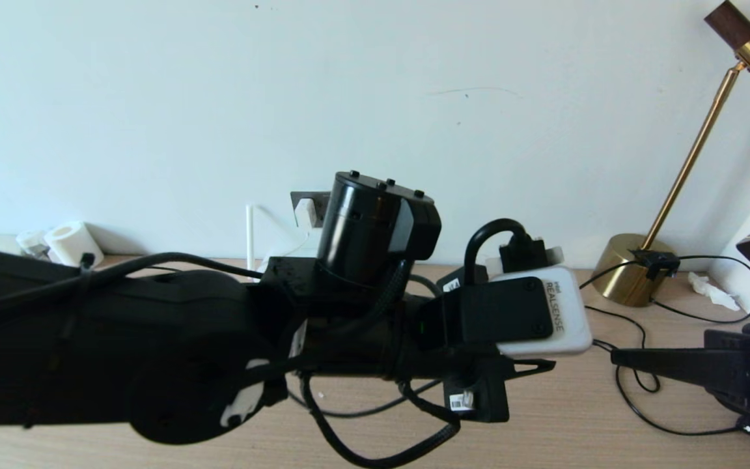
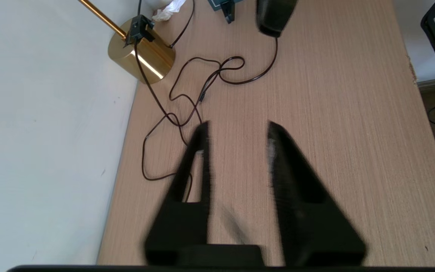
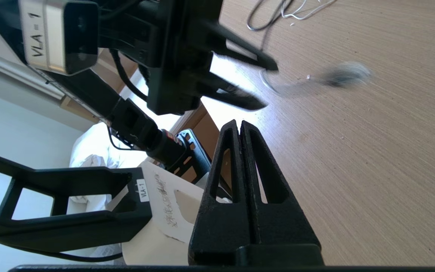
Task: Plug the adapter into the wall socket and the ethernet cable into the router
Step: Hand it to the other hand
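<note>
**benchrat:** So where's everything at? From the head view the adapter (image 1: 305, 212) looks seated in the wall socket (image 1: 310, 203), behind the big black left arm (image 1: 153, 345).

**wirenut:** Yeah, that half looks done to me. One white router antenna (image 1: 250, 236) pokes up just beside the socket; the router body is hidden behind the arm. I can't pick out the ethernet cable for sure in any view.

**benchrat:** Grippers?

**wirenut:** Left gripper (image 2: 236, 130) has its jaws apart with nothing between them, hovering over the bare wooden desk (image 2: 334, 113). Right gripper (image 3: 240, 126) is pinched fully together, also empty, low at the right edge of the desk.

**benchrat:** Risks?

**wirenut:** Biggest one, I'd guess: grabbing the wrong lead. There's a thin black cable (image 2: 210, 75) looping across the desk near the brass lamp base (image 2: 142, 53), and it's not the ethernet one. Also the left arm blocks most of the head view, so lining up on the router ports could go blind.

**benchrat:** Counts?

**wirenut:** One socket, one adapter, one lamp, one antenna showing, two grippers, both empty.
</note>
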